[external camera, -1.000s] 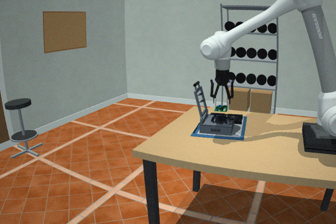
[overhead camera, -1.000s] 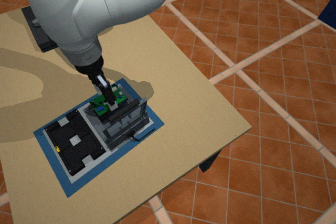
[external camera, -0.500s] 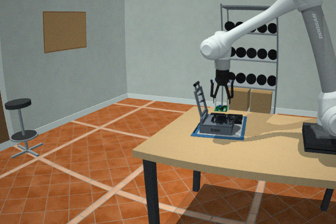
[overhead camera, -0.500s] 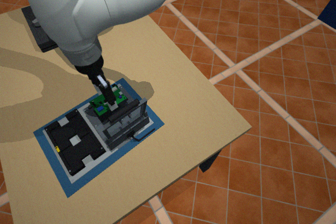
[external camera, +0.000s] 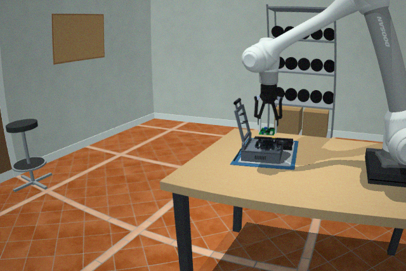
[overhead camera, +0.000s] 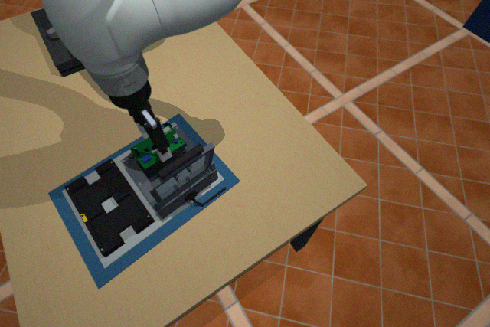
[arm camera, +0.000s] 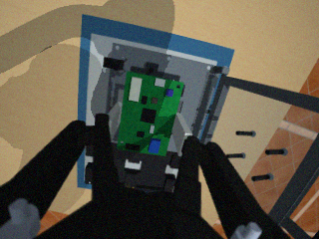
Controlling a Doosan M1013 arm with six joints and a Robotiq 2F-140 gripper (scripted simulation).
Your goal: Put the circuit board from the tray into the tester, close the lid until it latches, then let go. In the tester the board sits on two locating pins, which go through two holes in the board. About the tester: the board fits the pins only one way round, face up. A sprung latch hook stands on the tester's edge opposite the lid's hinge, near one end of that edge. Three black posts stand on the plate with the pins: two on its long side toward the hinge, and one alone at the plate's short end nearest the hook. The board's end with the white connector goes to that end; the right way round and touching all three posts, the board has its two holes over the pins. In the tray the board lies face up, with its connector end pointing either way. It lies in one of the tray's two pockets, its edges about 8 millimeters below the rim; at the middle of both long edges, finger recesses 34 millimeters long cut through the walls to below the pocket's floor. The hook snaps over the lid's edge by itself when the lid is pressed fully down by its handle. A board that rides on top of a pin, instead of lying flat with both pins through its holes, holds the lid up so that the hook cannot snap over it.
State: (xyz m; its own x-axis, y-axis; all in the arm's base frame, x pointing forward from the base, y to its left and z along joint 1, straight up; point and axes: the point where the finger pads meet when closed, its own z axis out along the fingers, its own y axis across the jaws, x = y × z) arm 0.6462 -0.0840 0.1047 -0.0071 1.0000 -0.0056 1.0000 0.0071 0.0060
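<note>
Green circuit board [arm camera: 149,112], gripped by its long edges in the half-closed gripper [arm camera: 145,144], hangs face up just above the grey tester [external camera: 262,153], not yet seated. Beside it the black tray [overhead camera: 106,208] shows both pockets vacant. The tester's lid [external camera: 242,120] stands upright on the left, leaving room above the plate; table edge [external camera: 209,192] near.

Exterior view: a tan wooden bench [external camera: 295,192] on dark legs fills the lower right. Far left, a black round stool [external camera: 22,125]. Upper left, a brown cork board [external camera: 78,37]. Behind, a grey metal shelf rack [external camera: 268,48] above two cardboard boxes [external camera: 290,119].
</note>
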